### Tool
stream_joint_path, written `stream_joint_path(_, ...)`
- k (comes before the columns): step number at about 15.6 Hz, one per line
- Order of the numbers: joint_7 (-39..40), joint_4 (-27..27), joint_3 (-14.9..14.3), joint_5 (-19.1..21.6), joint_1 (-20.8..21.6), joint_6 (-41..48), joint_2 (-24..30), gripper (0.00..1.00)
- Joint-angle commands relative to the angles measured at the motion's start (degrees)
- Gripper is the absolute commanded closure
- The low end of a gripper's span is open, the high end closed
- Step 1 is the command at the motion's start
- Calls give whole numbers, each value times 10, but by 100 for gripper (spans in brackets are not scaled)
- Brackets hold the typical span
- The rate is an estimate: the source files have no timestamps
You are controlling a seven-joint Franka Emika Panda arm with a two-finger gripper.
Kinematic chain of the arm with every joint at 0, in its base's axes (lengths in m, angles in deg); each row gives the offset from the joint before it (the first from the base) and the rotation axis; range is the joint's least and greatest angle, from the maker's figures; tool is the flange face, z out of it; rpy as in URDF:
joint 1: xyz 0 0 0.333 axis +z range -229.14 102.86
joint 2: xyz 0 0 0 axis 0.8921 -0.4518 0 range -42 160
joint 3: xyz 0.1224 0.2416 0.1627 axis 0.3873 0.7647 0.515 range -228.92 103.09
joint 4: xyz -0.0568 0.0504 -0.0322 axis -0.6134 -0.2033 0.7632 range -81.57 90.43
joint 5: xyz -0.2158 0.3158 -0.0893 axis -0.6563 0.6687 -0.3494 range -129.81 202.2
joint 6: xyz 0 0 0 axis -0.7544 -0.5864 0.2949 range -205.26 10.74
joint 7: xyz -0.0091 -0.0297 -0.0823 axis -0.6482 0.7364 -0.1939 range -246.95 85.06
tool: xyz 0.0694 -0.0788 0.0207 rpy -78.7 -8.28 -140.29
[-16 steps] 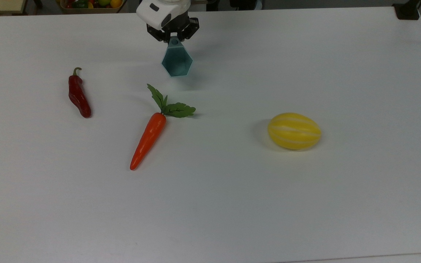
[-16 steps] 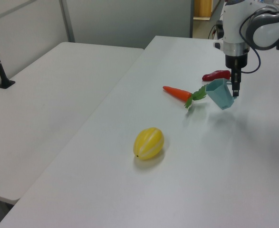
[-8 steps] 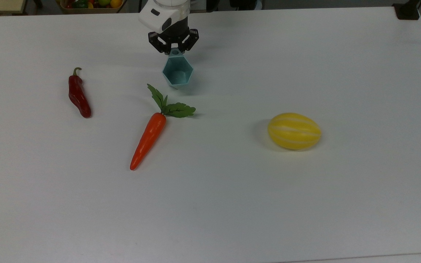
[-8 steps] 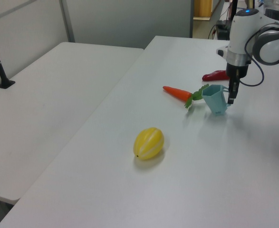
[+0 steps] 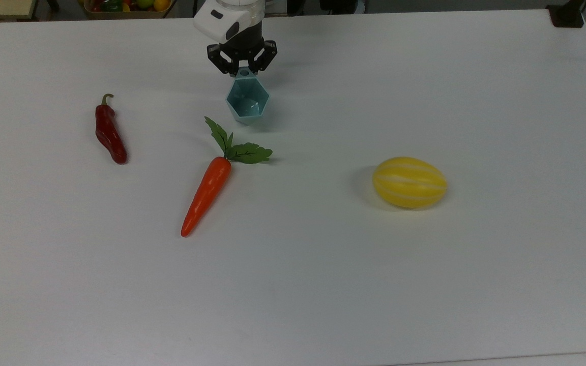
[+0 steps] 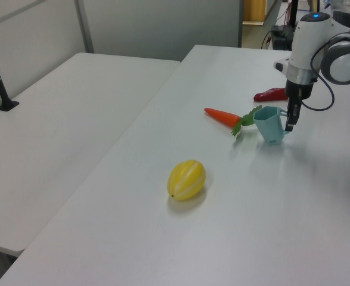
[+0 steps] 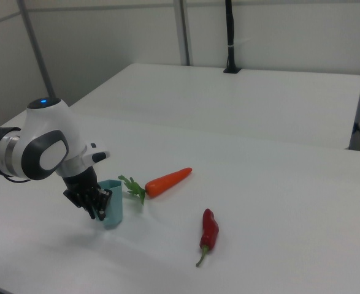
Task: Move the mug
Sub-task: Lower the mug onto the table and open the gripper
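Since 1 s earlier, mug (image 5: 247, 102) had swung from tilted to less tilted, base at surface (image 5: 323, 284), just behind carrot (image 5: 206, 195) leaves. Hand (image 5: 242, 69) was pinched on its tab handle. Risk: an off-centre release could topple mug.

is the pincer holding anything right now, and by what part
Yes: the pincer is closed on the teal mug, gripping the small tab handle at its rim. The mug is still tilted, its base at the white table.
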Motion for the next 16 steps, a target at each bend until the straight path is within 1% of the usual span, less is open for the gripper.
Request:
stream_joint_path(1,-8,25,-1,16,3,-8,4,53)
stream_joint_path(5,-17,23,-1,17,5,13,5,39)
stream_joint_path(6,-17,22,-1,17,5,18,6,33)
stream_joint_path(7,-18,21,-1,17,5,24,7,24)
stream_joint_path(8,-19,17,-1,17,5,36,10,6)
stream_joint_path(9,-31,5,0,18,5,54,12,0)
stream_joint_path(10,-51,-11,1,18,6,81,14,0)
stream_joint_path(12,-79,-61,6,17,8,139,18,0)
stream_joint_path(16,-84,-200,7,18,10,288,16,0)
